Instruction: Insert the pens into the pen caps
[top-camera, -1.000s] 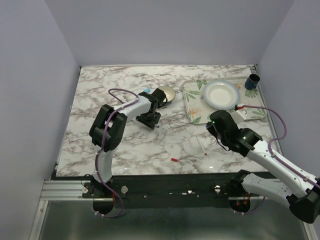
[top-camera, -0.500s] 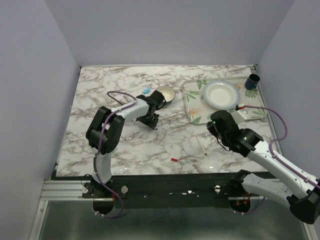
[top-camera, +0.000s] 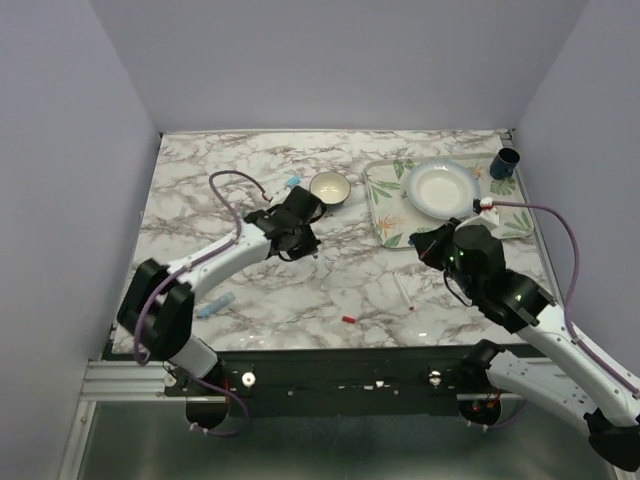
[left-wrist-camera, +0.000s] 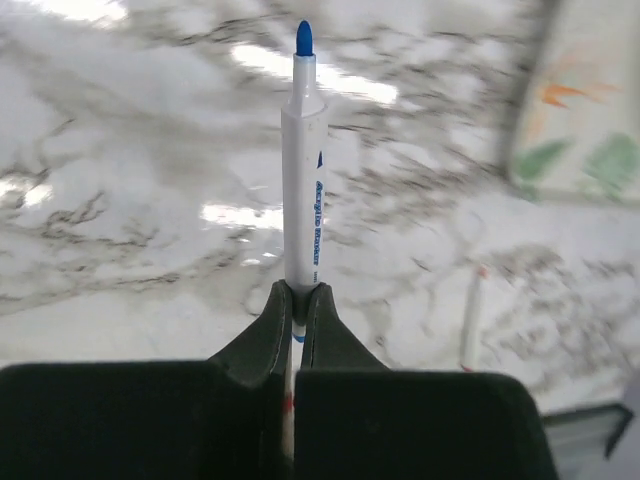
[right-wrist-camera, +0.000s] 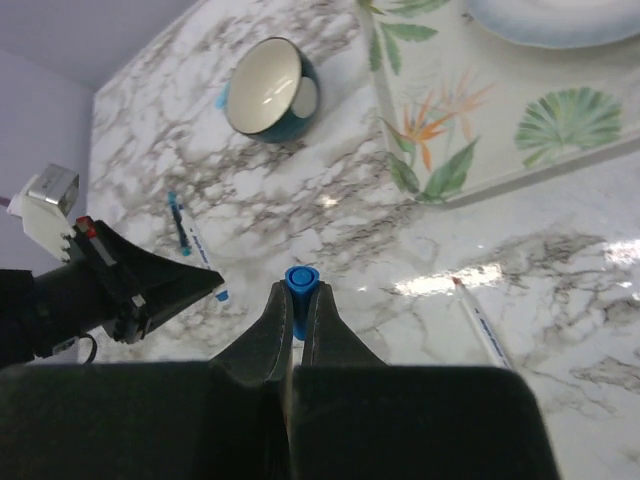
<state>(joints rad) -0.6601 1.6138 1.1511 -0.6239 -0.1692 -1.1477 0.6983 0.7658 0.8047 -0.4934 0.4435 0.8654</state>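
My left gripper (top-camera: 303, 240) (left-wrist-camera: 300, 292) is shut on a white pen (left-wrist-camera: 303, 200) with a blue tip, which sticks straight out from the jaws above the marble. This pen also shows in the right wrist view (right-wrist-camera: 195, 245). My right gripper (top-camera: 422, 240) (right-wrist-camera: 297, 292) is shut on a blue pen cap (right-wrist-camera: 299, 284), its open end facing away from me. A red-tipped pen (top-camera: 403, 292) (right-wrist-camera: 480, 325) (left-wrist-camera: 470, 318) lies on the table between the arms. A red cap (top-camera: 348, 319) lies near the front edge. A blue cap (top-camera: 292, 182) lies beside the bowl.
A teal bowl (top-camera: 330, 187) (right-wrist-camera: 270, 90) stands behind the left gripper. A floral tray (top-camera: 385, 215) (right-wrist-camera: 470, 140) with a white plate (top-camera: 440, 188) is at the back right, and a dark blue cup (top-camera: 505, 163) beyond it. A light blue item (top-camera: 215, 305) lies at the front left.
The left arm has swung out to the left and stretched, its gripper staying near the bowl with the pen. The light blue item at the front left is now uncovered. The right gripper rose slightly.
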